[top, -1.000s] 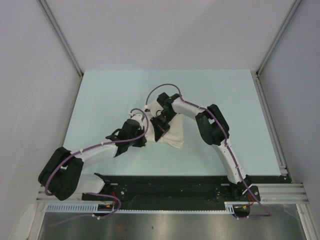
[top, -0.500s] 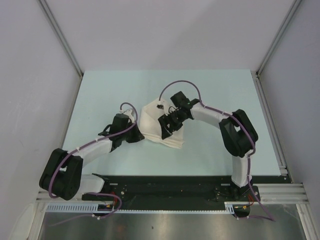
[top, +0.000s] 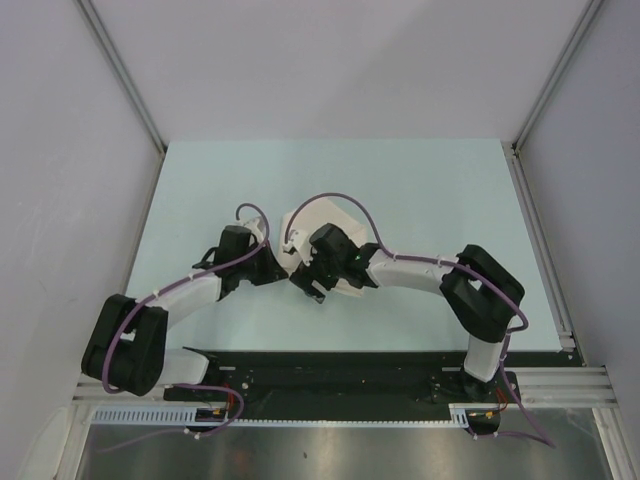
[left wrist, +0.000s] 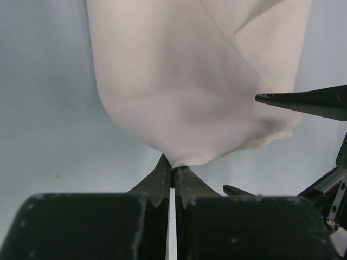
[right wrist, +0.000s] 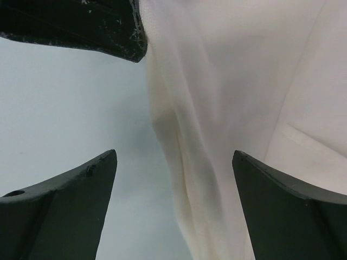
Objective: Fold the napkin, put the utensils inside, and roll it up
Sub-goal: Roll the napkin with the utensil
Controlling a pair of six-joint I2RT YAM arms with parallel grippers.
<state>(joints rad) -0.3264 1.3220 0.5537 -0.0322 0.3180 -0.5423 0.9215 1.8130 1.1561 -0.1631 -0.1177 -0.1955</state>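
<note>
Clamped shut at the lower centre of the left wrist view, the left gripper (left wrist: 173,172) pinches a bunched tip of the napkin (left wrist: 190,81). The white cloth swells upward from the closed fingertips to fill the top of the frame. In the right wrist view, the right gripper (right wrist: 173,162) has its jaws spread wide and grasps nothing. A soft ridge of the cloth runs from top to bottom between its two dark fingers, and the tip of the other gripper shows at the upper left. One pointed fingertip (left wrist: 293,100) of the open gripper juts in from the right edge of the left wrist view, close beside the cloth. From above, both grippers meet at the middle of the pale green table (top: 430,190), at the napkin's lower left edge. The cloth lies bunched just above them, partly under the right wrist.
</note>
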